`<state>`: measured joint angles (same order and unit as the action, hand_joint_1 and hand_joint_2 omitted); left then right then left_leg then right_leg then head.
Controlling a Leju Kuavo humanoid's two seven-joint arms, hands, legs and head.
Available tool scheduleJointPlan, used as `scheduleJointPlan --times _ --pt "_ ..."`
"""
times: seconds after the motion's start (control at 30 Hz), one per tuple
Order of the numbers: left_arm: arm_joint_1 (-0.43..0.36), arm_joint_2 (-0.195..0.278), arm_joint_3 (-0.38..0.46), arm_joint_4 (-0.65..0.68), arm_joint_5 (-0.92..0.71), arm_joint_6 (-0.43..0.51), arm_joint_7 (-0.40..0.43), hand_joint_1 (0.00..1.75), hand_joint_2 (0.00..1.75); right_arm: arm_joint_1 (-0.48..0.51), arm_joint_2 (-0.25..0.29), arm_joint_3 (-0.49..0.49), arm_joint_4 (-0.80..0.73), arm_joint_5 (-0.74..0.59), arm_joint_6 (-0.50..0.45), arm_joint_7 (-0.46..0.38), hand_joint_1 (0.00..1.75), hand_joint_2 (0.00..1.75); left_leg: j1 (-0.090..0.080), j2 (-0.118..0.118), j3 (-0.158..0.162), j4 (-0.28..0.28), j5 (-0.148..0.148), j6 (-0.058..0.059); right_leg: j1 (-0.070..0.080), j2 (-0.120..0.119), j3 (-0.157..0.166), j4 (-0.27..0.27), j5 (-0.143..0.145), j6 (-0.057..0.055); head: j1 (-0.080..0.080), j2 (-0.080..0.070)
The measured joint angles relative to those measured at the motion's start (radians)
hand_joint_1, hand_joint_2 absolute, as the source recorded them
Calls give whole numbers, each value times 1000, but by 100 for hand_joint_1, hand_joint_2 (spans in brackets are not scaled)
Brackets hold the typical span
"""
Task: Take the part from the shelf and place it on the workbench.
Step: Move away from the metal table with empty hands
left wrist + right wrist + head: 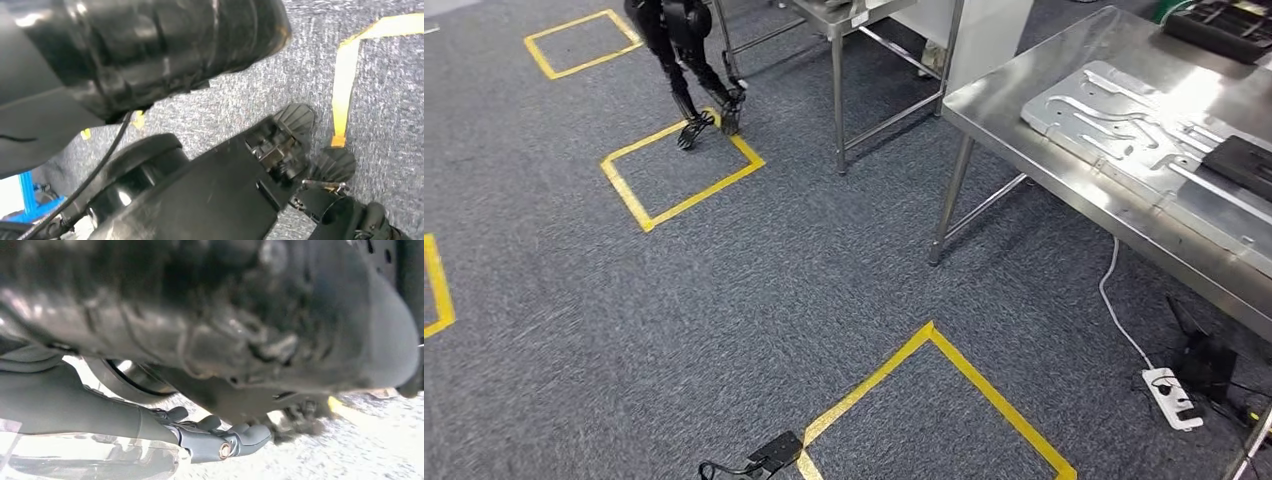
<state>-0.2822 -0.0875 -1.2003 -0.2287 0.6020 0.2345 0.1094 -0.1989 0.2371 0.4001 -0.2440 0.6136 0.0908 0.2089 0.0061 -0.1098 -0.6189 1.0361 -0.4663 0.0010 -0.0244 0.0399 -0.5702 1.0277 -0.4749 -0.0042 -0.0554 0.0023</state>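
My right hand [220,440] is hanging at my side, fingers loosely bent, apart and gripping nothing, as no load is being carried; I cannot tell the state of my left hand. What I judge to be the part [1124,125] is lying flat on the steel tabletop [1024,130], suggesting it is already placed.

Your robot's right hand [210,437] hangs low over the grey carpet [350,450], its grey fingers [250,432] gently curled and holding nothing, just beside dark parts of the body; you cannot tell how the left hand lies.
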Motion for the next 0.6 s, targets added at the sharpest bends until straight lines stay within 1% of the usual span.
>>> scheduleJointPlan --times 0.03,0.07,0.1,0.13,0.17,0.2,0.23,0.27,0.3,0.33,0.37,0.4,0.43,0.47,0.5,0.53,0.57,0.6 --pt "0 0 0 0 0 0 0 0 0 -1 1 1 0 0 0 0 0 0 -1 28 -19 38 -21 -5 -1 -14 4 -5 1 -5 -3 0" --pt "-1 0 0 0 0 0 0 0 0 -1 1 2 -1 0 0 0 0 0 -1 62 -47 97 -49 -9 0 -28 6 -7 0 -9 -8 0" --pt "-3 0 0 0 0 0 0 0 0 0 1 2 -1 0 0 0 0 0 0 84 -82 165 -79 -14 2 -43 7 -7 -1 -12 -11 0" --pt "-3 0 0 0 0 0 1 0 0 1 1 3 -1 -1 0 0 0 0 2 94 -113 223 -98 -17 4 -58 8 -7 -3 -14 -10 0" --pt "-2 0 0 0 0 0 1 0 0 1 0 3 -1 -2 0 0 0 0 4 99 -129 253 -102 -19 5 -72 9 -7 -5 -15 -11 0" --pt "-1 0 0 0 0 0 1 0 0 2 0 4 -1 -4 1 0 0 0 5 102 -125 245 -85 -19 5 -85 11 -7 -7 -15 -11 0" --pt "0 1 0 0 -1 0 1 0 0 2 -1 5 -1 -6 1 0 0 0 5 108 -102 200 -55 -18 6 -97 14 -7 -10 -14 -11 0" --pt "0 1 -1 0 -2 -1 1 0 0 2 -1 6 -1 -8 1 0 0 0 4 124 -65 130 -20 -14 6 -108 19 -7 -13 -12 -11 0" --pt "-2 1 -1 0 -2 -1 1 0 0 1 -1 7 -2 -10 1 0 0 0 -1 149 -28 61 4 -9 9 -118 23 -6 -17 -8 -11 0" --pt "-4 1 -1 0 -3 -1 1 0 0 0 -1 8 -2 -12 1 0 0 0 -6 168 -3 12 17 -3 12 -127 26 -6 -20 -3 -10 0" --pt "-6 1 -1 0 -3 -1 1 0 0 0 -1 9 -3 -14 1 0 0 0 -11 181 11 -16 19 3 15 -136 29 -6 -23 2 -9 0" --pt "-8 1 -1 0 -3 -2 1 0 0 -1 -1 10 -3 -16 1 0 0 0 -16 180 13 -23 14 8 17 -146 31 -7 -26 6 -8 0" --pt "-8 1 -1 0 -4 -4 2 0 0 -2 -1 12 -3 -19 1 0 0 0 -14 167 13 -25 15 13 18 -157 35 -9 -28 11 -6 0" --pt "-7 1 -1 0 -6 -7 3 0 0 -2 -1 13 -3 -23 0 0 0 0 -12 155 15 -28 17 18 16 -158 37 -7 -33 17 -6 0" --pt "-6 1 -1 0 -9 -13 5 0 0 -3 -2 14 -4 -30 -2 0 0 0 -9 143 17 -32 18 23 15 -144 35 6 -45 22 -4 0" --pt "-7 1 -2 0 -15 -20 9 0 0 -4 -3 15 -4 -40 -5 0 0 0 -5 131 20 -36 21 29 13 -121 21 37 -65 25 -2 0" --pt "-9 0 -4 0 -24 -29 13 0 0 -3 -4 15 -4 -53 -11 0 0 0 -3 121 22 -38 22 33 11 -91 -4 90 -93 27 2 0" --pt "-13 -1 -7 0 -33 -36 18 0 0 -2 -5 15 -4 -68 -17 0 0 0 -3 109 22 -38 21 37 11 -67 -39 158 -123 28 4 0"
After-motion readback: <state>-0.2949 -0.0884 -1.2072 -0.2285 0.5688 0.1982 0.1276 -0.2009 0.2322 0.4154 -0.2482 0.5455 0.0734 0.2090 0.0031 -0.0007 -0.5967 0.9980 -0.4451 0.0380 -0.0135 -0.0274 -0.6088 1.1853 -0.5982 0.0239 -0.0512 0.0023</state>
